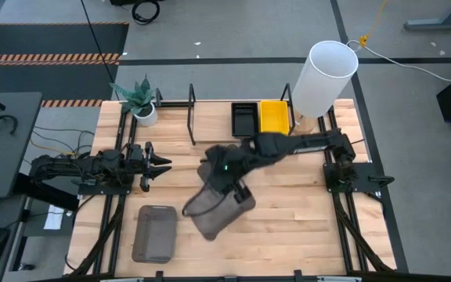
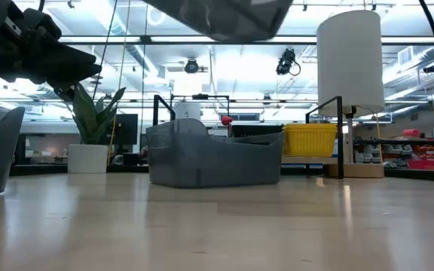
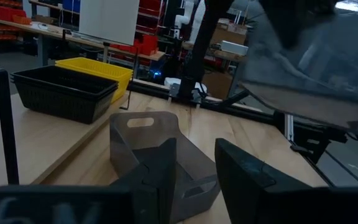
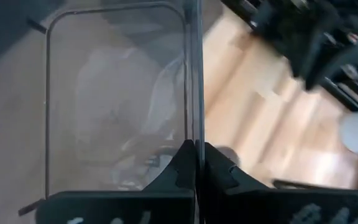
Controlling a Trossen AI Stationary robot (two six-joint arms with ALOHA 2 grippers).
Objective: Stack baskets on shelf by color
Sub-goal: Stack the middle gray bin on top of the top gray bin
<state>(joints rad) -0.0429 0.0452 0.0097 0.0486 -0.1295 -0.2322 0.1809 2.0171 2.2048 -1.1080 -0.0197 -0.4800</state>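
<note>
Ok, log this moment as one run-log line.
right claw: shut on lifted grey basket rim | left claw: open, empty, waiting | shelf: black basket, yellow basket

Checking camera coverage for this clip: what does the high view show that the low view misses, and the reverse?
Only the high view shows the right tool shut on the lifted grey basket. Only the low view shows the room behind and the grey basket standing on the table side-on. Both show the yellow basket, white cylinder, plant and the third grey basket.
</note>
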